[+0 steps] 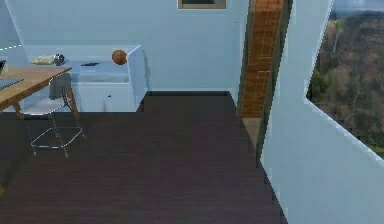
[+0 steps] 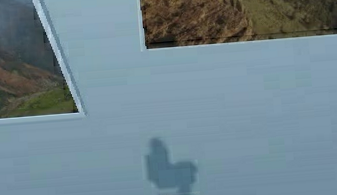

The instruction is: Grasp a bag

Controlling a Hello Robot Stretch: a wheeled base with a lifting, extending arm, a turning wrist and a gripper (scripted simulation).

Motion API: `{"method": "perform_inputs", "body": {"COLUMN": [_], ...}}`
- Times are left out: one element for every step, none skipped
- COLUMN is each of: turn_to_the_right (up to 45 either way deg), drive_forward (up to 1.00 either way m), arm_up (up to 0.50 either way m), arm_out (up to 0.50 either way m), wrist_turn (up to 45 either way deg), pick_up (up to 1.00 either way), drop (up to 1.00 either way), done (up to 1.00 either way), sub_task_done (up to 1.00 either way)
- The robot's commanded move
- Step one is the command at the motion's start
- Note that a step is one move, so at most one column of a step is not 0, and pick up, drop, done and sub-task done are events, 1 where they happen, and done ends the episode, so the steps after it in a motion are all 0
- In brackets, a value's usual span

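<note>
Ahead, dark floor [image 1: 170,160] lies open between desk [image 1: 30,78] and wall [image 1: 300,145]; jaws' state cannot be told.

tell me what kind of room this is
Probably a bedroom that doubles as a study: what looks like a bed with an orange ball on it by the far wall, a wooden desk with a chair, and a big window onto hills.

Dark plank floor [image 1: 170,160]: metal-legged chair [image 1: 50,125] stands on it at 9 o'clock. Wooden table [image 1: 38,77] at 9–10 o'clock has small grey items [image 1: 47,60] on its far end, not identifiable. Pale blue bed [image 1: 105,90] at 11 o'clock carries an orange-brown ball [image 1: 119,57] on top.
</note>
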Motion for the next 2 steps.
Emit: {"method": "perform_inputs", "body": {"turn_to_the_right": [0.0, 0.0], "drive_forward": [0.00, 0.00], "arm_up": [0.10, 0.00], "arm_out": [0.00, 0.10], "wrist_turn": [0.0, 0.0], "pick_up": [0.00, 0.00], "drop": [0.00, 0.00], "done": [0.00, 0.00], "sub_task_done": [0.00, 0.00]}}
